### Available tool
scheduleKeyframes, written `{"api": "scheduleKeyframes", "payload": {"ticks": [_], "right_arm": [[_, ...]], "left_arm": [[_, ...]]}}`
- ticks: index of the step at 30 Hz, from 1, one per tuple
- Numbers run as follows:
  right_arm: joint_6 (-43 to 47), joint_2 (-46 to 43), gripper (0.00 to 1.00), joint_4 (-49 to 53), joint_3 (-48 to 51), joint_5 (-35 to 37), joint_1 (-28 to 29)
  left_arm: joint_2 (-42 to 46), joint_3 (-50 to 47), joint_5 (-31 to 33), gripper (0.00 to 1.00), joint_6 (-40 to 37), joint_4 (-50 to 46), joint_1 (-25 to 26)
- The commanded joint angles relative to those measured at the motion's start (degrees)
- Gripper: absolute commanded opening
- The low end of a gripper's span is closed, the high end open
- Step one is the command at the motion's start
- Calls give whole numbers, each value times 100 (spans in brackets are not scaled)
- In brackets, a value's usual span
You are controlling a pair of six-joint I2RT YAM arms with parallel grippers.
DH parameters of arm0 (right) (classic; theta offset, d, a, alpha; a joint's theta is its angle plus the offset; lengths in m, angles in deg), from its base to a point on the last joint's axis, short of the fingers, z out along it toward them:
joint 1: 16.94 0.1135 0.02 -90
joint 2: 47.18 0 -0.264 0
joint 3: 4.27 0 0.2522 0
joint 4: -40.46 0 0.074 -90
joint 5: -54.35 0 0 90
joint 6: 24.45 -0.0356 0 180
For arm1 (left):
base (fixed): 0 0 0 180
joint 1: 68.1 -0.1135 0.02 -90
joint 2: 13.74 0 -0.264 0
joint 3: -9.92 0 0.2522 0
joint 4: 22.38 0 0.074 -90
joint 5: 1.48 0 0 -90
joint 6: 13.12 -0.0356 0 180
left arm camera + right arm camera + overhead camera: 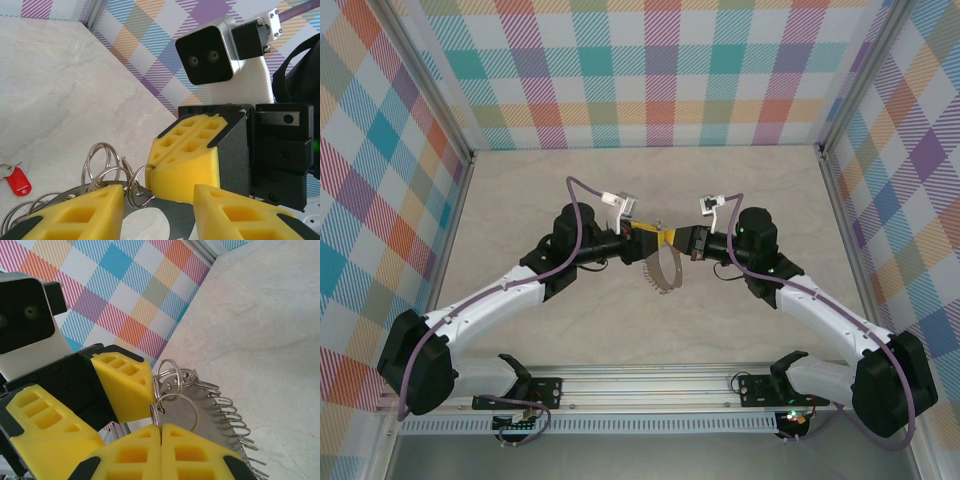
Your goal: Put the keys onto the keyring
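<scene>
The keyring [665, 272], a silvery band [210, 415] carrying several small split rings, hangs above the table between both grippers. My right gripper [161, 429] is shut on one split ring [176, 410] at the band's top. In the left wrist view the right gripper [187, 155] pinches that ring straight ahead. My left gripper [159, 200] faces it with its jaws apart and the band [177, 219] showing in the gap. One left finger [125, 385] touches the split rings. The key with its red tag [17, 180] lies on the table, below left of the rings.
A pale marble-patterned tabletop [570, 190] is boxed in by checkered walls [650, 70] at the back and on both sides. An aluminium rail [650, 385] runs along the near edge by the arm bases.
</scene>
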Motion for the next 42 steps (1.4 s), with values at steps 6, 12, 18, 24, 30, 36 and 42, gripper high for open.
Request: {"api": "scheduleKeyframes", "payload": {"ticks": [6,12,18,24,30,36,42], "right_arm": [[-69,-165,0,-163,-147,-44,50],[-77,-147,0,-164,-145,-17,56],[-104,-112,0,-191,-154,-44,50],[-131,-113,0,-202,-165,-88,50],[-131,-113,0,-184,-172,-86,54],[-147,-87,0,-192,-172,-97,50],[-138,-94,0,-161,-191,-58,50]], "left_arm": [[-128,212,-17,30,-77,195,55],[-137,149,-62,26,-69,221,89],[-169,115,-34,27,-69,254,136],[-303,192,-62,22,-77,274,203],[-401,237,-25,16,-102,247,263],[-473,310,0,3,-98,274,296],[-563,355,-74,0,-16,459,338]]}}
